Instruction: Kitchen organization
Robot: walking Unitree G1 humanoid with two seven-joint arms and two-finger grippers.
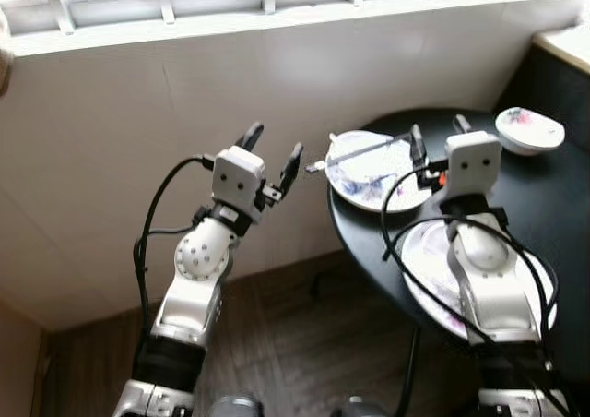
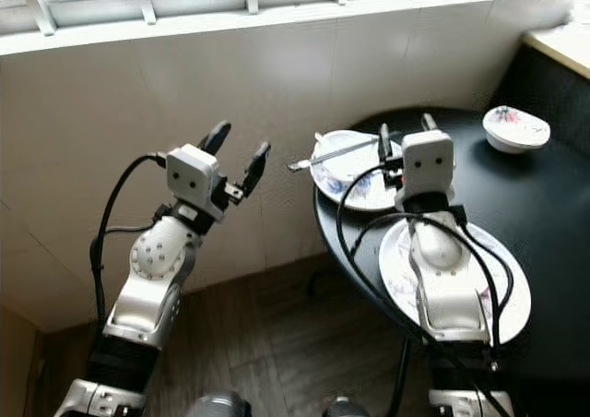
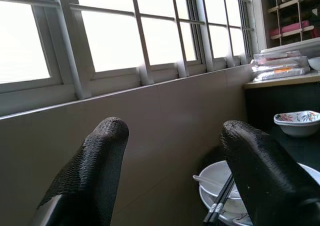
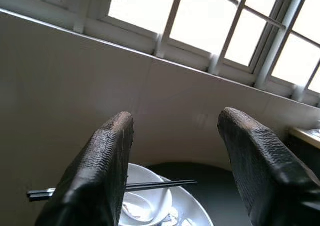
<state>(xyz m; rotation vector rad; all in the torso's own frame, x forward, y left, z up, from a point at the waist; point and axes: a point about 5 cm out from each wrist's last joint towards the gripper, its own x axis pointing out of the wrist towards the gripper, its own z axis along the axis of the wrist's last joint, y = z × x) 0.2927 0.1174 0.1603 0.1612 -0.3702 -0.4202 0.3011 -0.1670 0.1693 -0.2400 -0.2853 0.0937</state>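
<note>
1. The left gripper (image 1: 273, 154) is raised in front of the white wall (image 1: 138, 140), off the table's left edge. Its fingers (image 3: 90, 176) are spread wide, with nothing between them and touching nothing.
2. The right gripper (image 1: 435, 137) is held over the round black table (image 1: 553, 205), above the near plate (image 1: 433, 279). Its fingers (image 4: 100, 171) are also spread wide and empty, pointing toward the far plate and the wall.
3. The far plate (image 1: 355, 186) sits at the table's back left edge, near the wall. On it stands a small white bowl (image 4: 145, 196) with a white spoon (image 4: 137, 211) lying inside.
4. Black chopsticks (image 4: 115, 187) lie across that bowl's rim, their ends sticking out past the table edge toward the left gripper.
5. The near plate is white with a faint pattern; the right arm hides much of it, so its contents cannot be told.
6. A patterned bowl (image 1: 529, 129) stands apart at the table's far right; its inside looks empty.
7. A barred window (image 3: 125, 31) runs above the wall.
</note>
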